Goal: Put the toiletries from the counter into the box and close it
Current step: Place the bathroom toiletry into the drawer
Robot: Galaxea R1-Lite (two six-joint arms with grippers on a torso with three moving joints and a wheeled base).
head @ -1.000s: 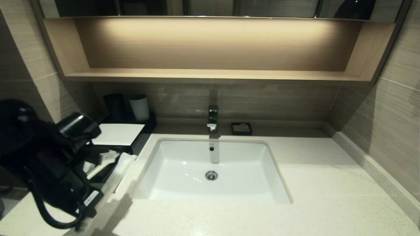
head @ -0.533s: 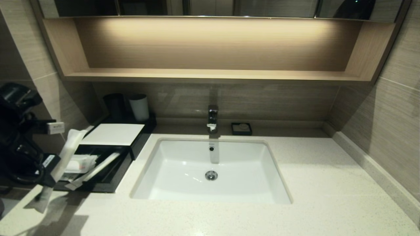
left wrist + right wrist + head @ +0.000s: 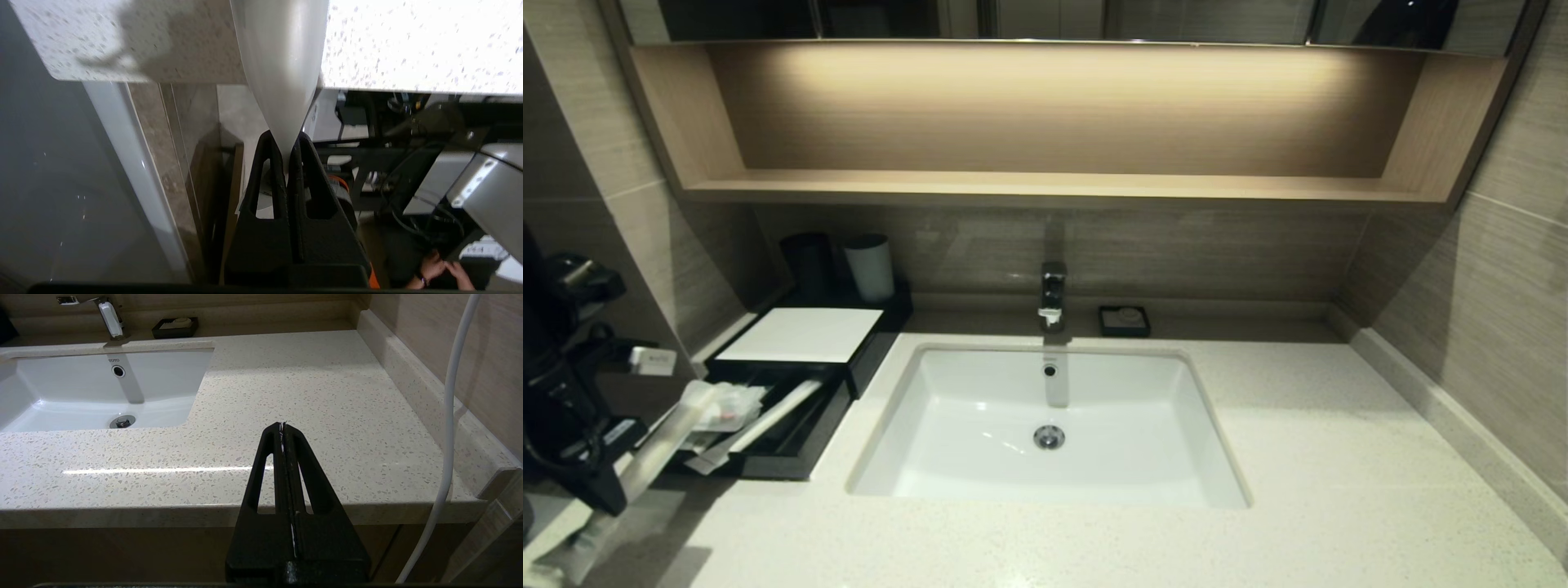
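The black box point(image 3: 866, 359) with its white top panel point(image 3: 800, 335) stands left of the sink, its front drawer point(image 3: 792, 453) pulled out. In the drawer lie a squarish packet point(image 3: 731, 404) and a long thin one point(image 3: 772, 415). My left gripper point(image 3: 609, 486) is off the counter's front left corner, shut on another long white toiletry packet point(image 3: 666, 437). That packet slants up, and its far tip reaches the drawer's left end. In the left wrist view the fingers point(image 3: 282, 171) pinch the packet point(image 3: 282, 61) below the counter point(image 3: 408, 41) edge. My right gripper point(image 3: 282, 426) is shut and empty at the counter's front right.
A black cup point(image 3: 809, 261) and a white cup point(image 3: 870, 265) stand behind the box. The white sink point(image 3: 980, 425) with its faucet point(image 3: 1052, 294) fills the middle, and a small black soap dish point(image 3: 1124, 320) sits behind it. A white cable point(image 3: 449, 416) hangs by the right wall.
My left arm has drawn back left and down off the drawer, uncovering it. The long packet in its grip has gone from nearly upright to a lower slant.
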